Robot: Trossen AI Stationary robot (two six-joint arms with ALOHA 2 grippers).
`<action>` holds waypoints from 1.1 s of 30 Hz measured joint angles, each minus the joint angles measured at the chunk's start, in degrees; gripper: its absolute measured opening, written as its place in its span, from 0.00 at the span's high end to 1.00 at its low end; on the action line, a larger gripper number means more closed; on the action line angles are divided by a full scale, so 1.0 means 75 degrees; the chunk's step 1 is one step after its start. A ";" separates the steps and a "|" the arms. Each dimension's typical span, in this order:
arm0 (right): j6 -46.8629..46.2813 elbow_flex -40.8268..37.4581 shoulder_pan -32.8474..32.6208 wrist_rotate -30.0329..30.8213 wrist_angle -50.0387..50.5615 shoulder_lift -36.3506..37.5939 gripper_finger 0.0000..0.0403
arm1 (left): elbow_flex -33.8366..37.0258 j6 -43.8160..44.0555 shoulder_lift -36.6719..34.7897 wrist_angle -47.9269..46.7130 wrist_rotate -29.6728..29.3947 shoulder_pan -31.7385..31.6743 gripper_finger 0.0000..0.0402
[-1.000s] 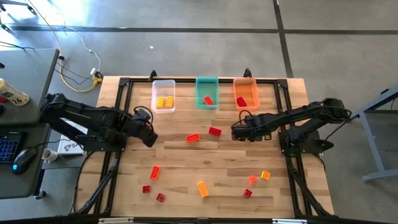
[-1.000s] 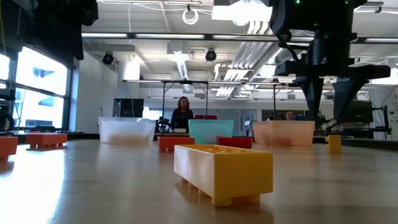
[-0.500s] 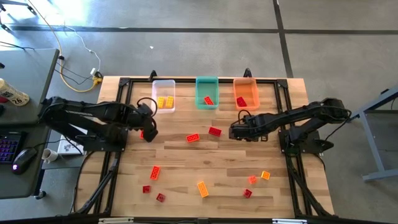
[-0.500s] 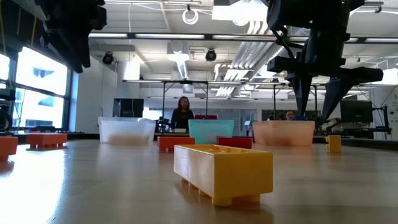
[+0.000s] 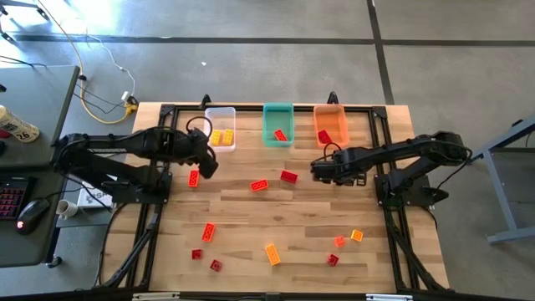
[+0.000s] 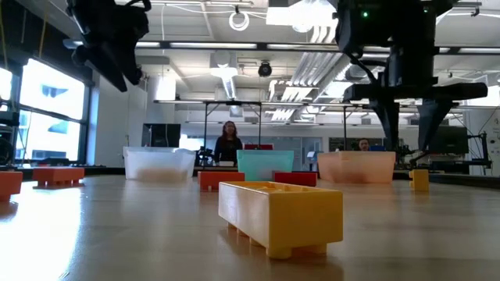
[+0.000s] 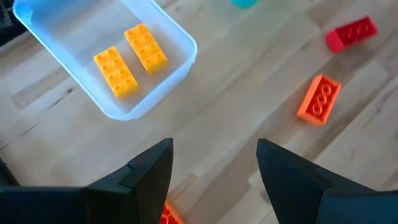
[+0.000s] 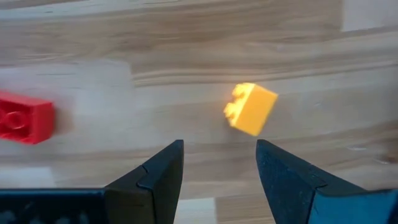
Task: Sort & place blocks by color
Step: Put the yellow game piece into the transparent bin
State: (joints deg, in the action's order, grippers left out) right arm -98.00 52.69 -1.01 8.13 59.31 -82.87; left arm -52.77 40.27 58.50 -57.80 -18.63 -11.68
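Small red, orange and yellow blocks lie scattered on the wooden table. My left gripper point(image 5: 209, 166) point(image 7: 214, 168) hovers open just near of the clear bin point(image 5: 220, 129), which holds two yellow blocks point(image 7: 130, 59). A red block point(image 5: 194, 177) lies on the table by this gripper. My right gripper point(image 5: 318, 170) point(image 8: 219, 165) is open above a small yellow block point(image 8: 250, 109) point(image 6: 419, 179) that rests on the table. A red block point(image 5: 289, 176) point(image 8: 25, 121) and an orange-red block point(image 5: 260, 185) lie between the arms.
A teal bin point(image 5: 278, 124) and an orange bin point(image 5: 330, 124) stand at the far edge, each with a red block inside. Several more blocks lie toward the near edge, among them an orange block point(image 5: 272, 253) and a red block point(image 5: 208, 231). A person stands in the room behind.
My left gripper has moved toward the far edge and the clear bin, rising, and the red block that was under it now shows on the table. My right gripper has shifted slightly toward the far edge and stayed open.
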 joint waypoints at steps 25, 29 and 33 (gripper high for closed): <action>-0.0292 -0.0862 0.0089 -0.0061 -0.0594 0.0000 0.53 | 0.0000 0.0000 0.0000 0.0267 0.0201 -0.0743 0.45; -0.0331 -0.1028 0.0142 -0.0009 -0.0749 0.0000 0.53 | 0.0000 -0.0001 0.0000 0.0267 0.0201 -0.0743 0.45; -0.0320 -0.1326 0.0319 -0.0093 -0.1239 0.0000 0.53 | 0.0000 -0.0001 0.0001 0.0267 0.0201 -0.0741 0.45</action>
State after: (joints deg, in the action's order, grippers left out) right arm -100.40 42.74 1.38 7.43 50.01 -82.87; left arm -52.77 40.27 58.50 -55.79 -17.12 -17.24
